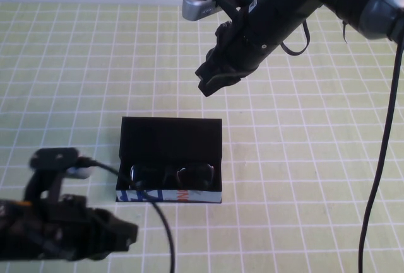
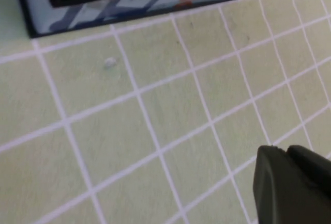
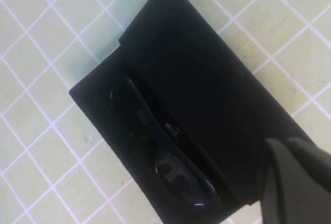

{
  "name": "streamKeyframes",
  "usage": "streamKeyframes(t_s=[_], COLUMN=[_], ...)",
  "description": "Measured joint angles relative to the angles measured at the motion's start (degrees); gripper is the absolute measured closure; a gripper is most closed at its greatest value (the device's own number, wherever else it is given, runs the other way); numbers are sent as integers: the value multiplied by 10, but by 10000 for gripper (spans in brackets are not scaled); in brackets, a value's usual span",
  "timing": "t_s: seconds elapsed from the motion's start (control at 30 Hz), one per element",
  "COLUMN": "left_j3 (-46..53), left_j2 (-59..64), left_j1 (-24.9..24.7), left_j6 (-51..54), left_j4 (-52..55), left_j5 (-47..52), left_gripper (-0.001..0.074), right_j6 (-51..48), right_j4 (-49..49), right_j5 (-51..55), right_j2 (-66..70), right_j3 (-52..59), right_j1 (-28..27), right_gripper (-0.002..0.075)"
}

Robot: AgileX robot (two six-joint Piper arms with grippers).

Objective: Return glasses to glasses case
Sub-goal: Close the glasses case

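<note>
Right end effector (image 1: 213,79) raised well above the surface, behind the case and apart from it, fingers drawn together on nothing. Left end effector (image 1: 120,235) low over the near-left part of the surface, just in front of the case's left corner, also empty; fingers shut. Black plastic-framed glasses with reflective rectangular lenses (image 1: 172,175) already inside the black rectangular box-like glasses case (image 1: 170,135), against its front wall with blue, white and orange print, lid standing open behind. Green gridded surface (image 1: 303,159) otherwise bare. Placing step seemingly done; next move probably calls for tipping the lid forward over the glasses without shoving the case.
</note>
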Motion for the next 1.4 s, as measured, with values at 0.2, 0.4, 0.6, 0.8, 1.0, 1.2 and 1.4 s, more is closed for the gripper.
streamKeyframes(t_s=[0.2,0.4,0.6,0.8,1.0,1.2,1.4], left_j3=[-27,-71,-86,-86,-86,-86,-86], left_j2=[150,253,298,310,318,319,319], left_j1=[0,0,0,0,0,0,0], left_j6=[249,361,418,451,498,508,510], left_j4=[-216,-304,-343,-364,-401,-406,-407], left_j5=[-33,-37,-41,-56,-66,-66,-66], left_gripper=[737,737,737,737,737,737,737], right_j6=[8,37,50,53,66,78,95], right_j4=[-8,-36,-43,-43,-43,-43,-43], right_j5=[0,-31,-49,-67,-64,-30,-24], right_j2=[0,0,0,29,97,175,235], right_j3=[0,0,0,-9,-82,-172,-227], right_j1=[0,0,0,0,0,0,0], right_gripper=[737,737,737,737,737,737,737])
